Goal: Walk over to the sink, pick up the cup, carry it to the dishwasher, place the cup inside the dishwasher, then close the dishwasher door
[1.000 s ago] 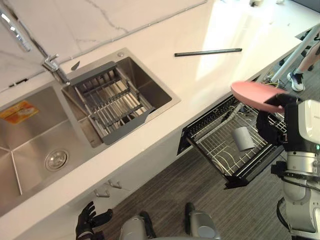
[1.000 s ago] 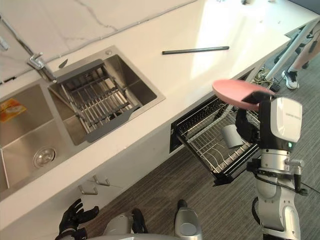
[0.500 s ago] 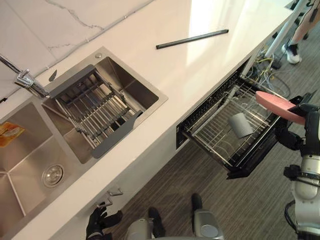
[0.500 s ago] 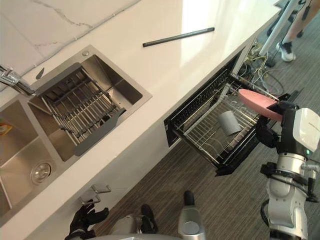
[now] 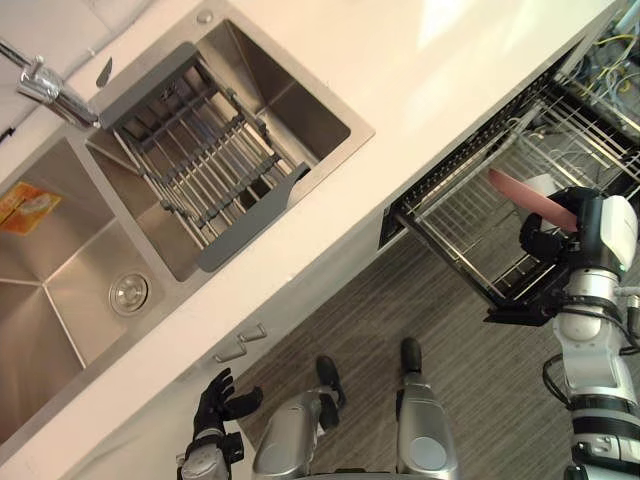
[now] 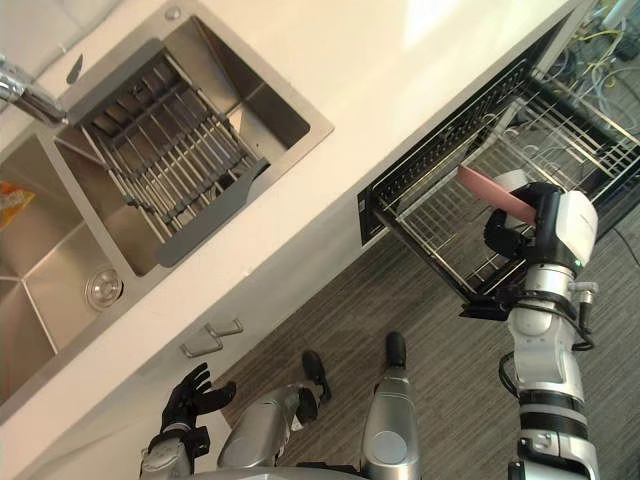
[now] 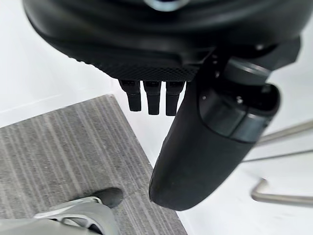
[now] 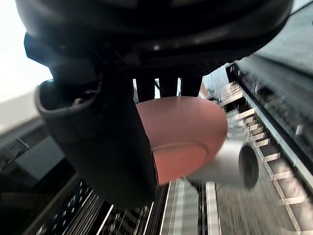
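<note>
Right hand (image 5: 543, 243) stays clenched on a pink dish (image 5: 530, 197). Over the last second I have brought it from above the edge of the surface (image 5: 420, 70) down to the pulled-out dishwasher rack (image 5: 470, 215). The dish now hangs just beside the grey cup (image 8: 234, 166) lying on the wires. My view has swung as well, so the sink (image 5: 60, 290) only seems to have shifted. With the cup already inside, I judge that what remains is to free this hand of the dish and push the dishwasher shut. My left hand (image 5: 222, 397) hangs released, fingers spread, low by the cabinet front. An orange label (image 5: 28, 205) lies in the sink's drain basin, and its print is too small to read.
</note>
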